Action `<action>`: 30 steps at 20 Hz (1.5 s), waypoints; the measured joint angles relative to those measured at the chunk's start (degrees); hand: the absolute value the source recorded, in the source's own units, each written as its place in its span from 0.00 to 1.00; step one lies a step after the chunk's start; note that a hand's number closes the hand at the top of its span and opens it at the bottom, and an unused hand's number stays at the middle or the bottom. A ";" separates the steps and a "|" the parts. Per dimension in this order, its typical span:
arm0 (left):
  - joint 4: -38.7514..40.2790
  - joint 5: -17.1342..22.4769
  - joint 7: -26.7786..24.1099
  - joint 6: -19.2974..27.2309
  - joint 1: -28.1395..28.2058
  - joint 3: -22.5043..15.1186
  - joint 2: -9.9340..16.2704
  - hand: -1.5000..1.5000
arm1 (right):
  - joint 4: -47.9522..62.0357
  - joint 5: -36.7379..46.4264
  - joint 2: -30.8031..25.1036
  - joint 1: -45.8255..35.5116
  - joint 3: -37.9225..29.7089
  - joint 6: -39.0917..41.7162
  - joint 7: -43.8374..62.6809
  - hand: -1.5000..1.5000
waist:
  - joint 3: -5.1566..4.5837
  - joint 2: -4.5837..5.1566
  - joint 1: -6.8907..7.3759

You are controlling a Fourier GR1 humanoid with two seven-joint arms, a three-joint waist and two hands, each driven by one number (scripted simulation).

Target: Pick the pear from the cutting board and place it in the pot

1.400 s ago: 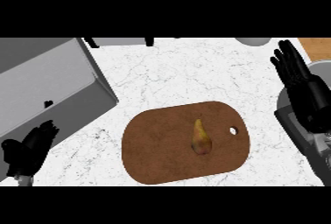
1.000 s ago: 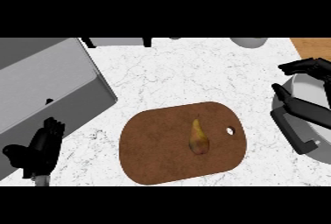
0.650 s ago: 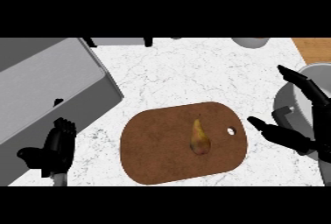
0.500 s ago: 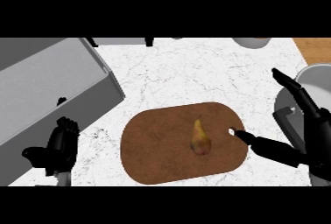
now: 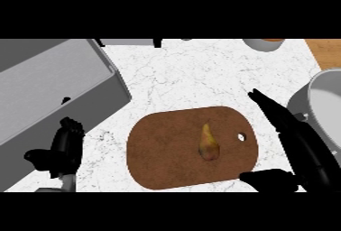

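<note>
You are looking at a yellow-brown pear point(image 5: 209, 143) lying stem-up on the rounded, wood-grained cutting board point(image 5: 163, 155), on white marbled counter point(image 5: 193, 76). Your right hand point(image 5: 300, 144) is spreading open beside the board, holding nothing. The grey pot point(image 5: 323, 106) is sitting at right. Your left hand point(image 5: 61, 151) is resting open at lower left.

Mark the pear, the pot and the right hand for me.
pear point(image 5: 209, 144), head view, on its wide lower body, lying on the board.
pot point(image 5: 324, 85), head view, on its grey rim at the right edge.
right hand point(image 5: 293, 131), head view, on a straight finger beside the board.
</note>
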 measured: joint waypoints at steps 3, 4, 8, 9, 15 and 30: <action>0.52 -0.33 -0.34 0.06 -0.68 -0.54 -0.45 0.50 | 0.74 -0.73 0.11 -3.58 3.21 6.99 8.62 0.00 | -0.01 0.15 0.53; 0.24 -0.52 -0.42 0.22 -0.51 -0.85 -0.67 0.50 | 0.62 -0.76 1.15 -4.97 4.54 8.79 12.17 0.00 | 0.00 0.14 0.72; 0.92 -0.45 -1.09 -0.17 -0.97 -0.93 -1.02 0.50 | 4.19 -1.87 6.53 -10.85 7.60 14.06 20.35 0.00 | 0.12 0.21 0.87; 0.60 -0.49 -1.15 -0.15 -0.64 -0.92 -1.07 0.50 | 5.21 -1.82 7.81 -11.67 7.95 14.61 20.99 0.00 | 0.14 0.20 0.80; 0.43 -0.69 -0.71 0.15 -0.85 -0.69 -1.52 0.50 | 12.70 -1.43 14.57 -15.35 9.76 16.52 22.88 0.00 | 0.23 0.19 0.45; 0.02 -0.83 -1.89 -1.58 0.45 0.53 -1.46 0.50 | 24.00 2.89 21.04 -12.43 10.23 19.42 20.86 0.00 | 0.28 0.15 -0.04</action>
